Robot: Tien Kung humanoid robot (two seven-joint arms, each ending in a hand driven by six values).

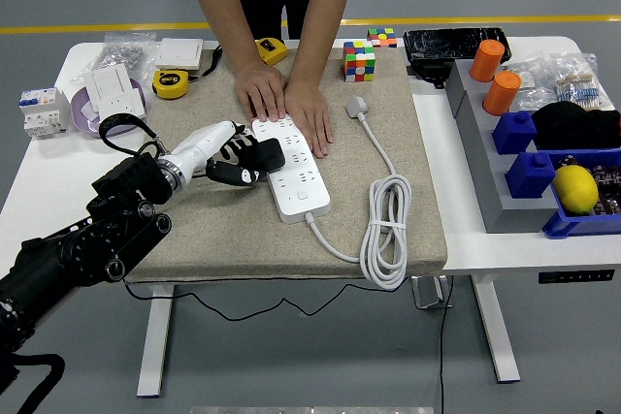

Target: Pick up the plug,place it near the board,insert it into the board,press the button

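Nearest us, our left arm comes in from the lower left corner and reaches over the beige fabric mat [223, 230] that covers the middle of the white table [39, 191]. Its white five-fingered left hand [215, 147] is clamped on the black plug [254, 160], fingers curled round the body. Our right arm is not in the picture.

The plug sits just at the left edge of the white multi-socket power strip [291, 166], touching or nearly touching it; we cannot tell whether its pins hang above a socket. The strip's long axis runs from near right to far left, and the plug lies on its left side about midway along. So the coming move, as we judge it, is a short shift to the right and down onto a socket, with the pins squared to the strip's line. The strip's own white cable [384, 230] coils at the near right of the mat and runs to a white plug [357, 105] lying farther back.

At the far end of the strip a person's two hands [287, 102] press flat, side by side, holding it steady, which should keep the strip from sliding when we push in.
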